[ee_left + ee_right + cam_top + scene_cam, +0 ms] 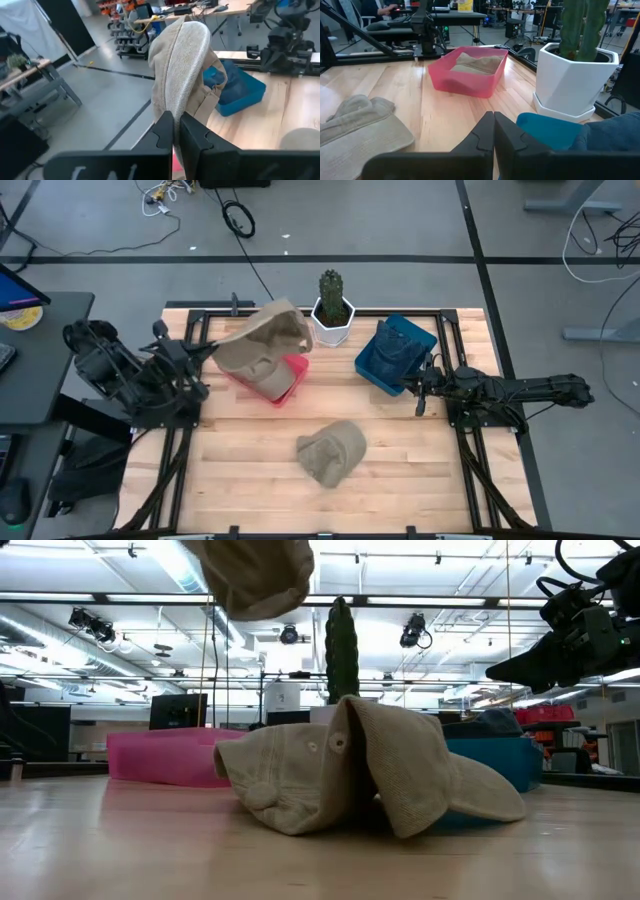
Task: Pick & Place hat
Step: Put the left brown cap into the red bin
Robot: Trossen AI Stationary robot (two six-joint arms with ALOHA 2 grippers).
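My left gripper (208, 352) is shut on a beige hat (265, 338), which it holds in the air above the pink bin (283, 385); the low view shows this hat (255, 575) high over the table. A second beige hat (331, 452) lies crumpled on the table's middle near part, resting on its crown and brim (350, 775). My right gripper (420, 392) is shut and holds nothing. It hovers by the blue bin (392, 360) at the table's right. My left gripper pinches the lifted hat by the edge of its stitched brim (176, 107) between the two fingers (162, 131). The fingers come roughly level from the table's left. The hat is clear of the table and the bin and stretches away beyond the fingertips.
A beige cloth (477, 62) lies inside the pink bin (469, 76). A cactus in a white pot (333, 312) stands at the far edge between the bins. The blue bin holds a blue denim hat (405, 340). Bare wood lies around the hat on the table.
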